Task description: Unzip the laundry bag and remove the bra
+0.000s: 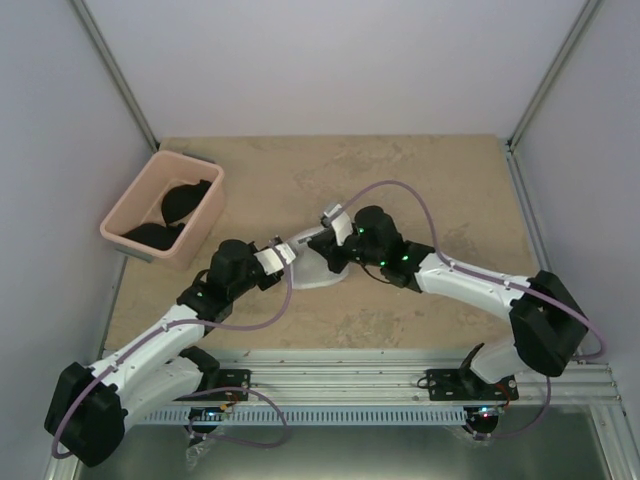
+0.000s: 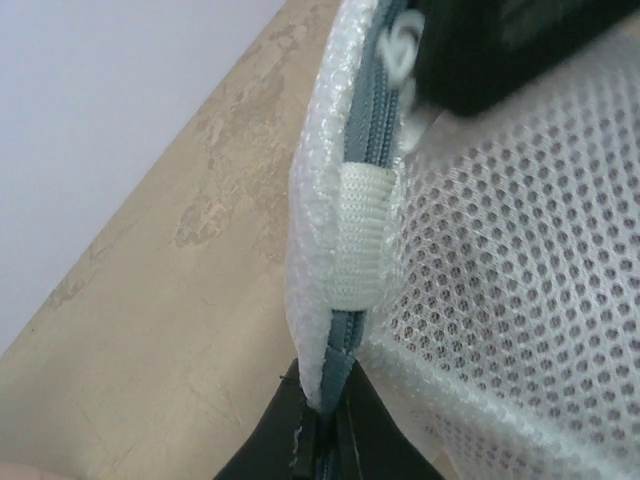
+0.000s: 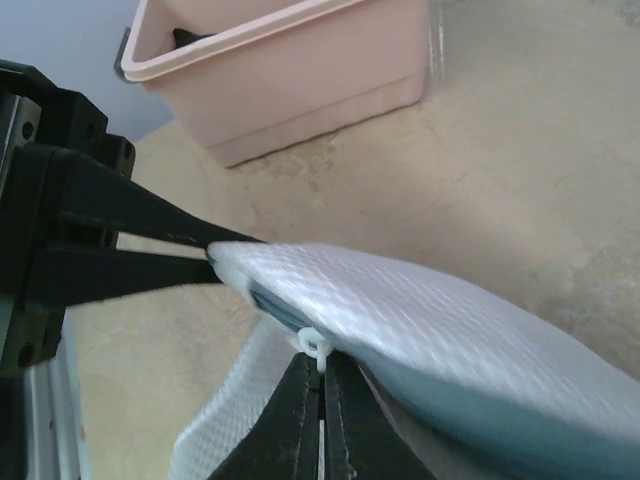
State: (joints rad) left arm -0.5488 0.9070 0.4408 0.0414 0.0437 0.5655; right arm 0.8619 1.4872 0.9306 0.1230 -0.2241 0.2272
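A: Well, nearest the arm bases, how do the two grippers stand?

B: Both are pressed together. The right gripper (image 3: 321,385) pinches the white plastic pull (image 3: 314,345) at the zipper. The left gripper (image 2: 326,400) nips the laundry bag (image 1: 315,275) by its grey zipper rim (image 2: 362,130), just below a white fabric tab (image 2: 355,245) that crosses the zipper.

A: And where does the bag lie?

B: In the middle of the table (image 1: 430,180), between the two wrists, its pinched edge standing up off the tan top. The right gripper's dark body fills the upper corner of the left wrist view and covers the zipper's far end.

A: Anything beyond?

B: A pink bin (image 1: 205,215) stands at the far left, well apart, with black bras (image 1: 185,200) inside; pale walls (image 1: 330,60) close the back.
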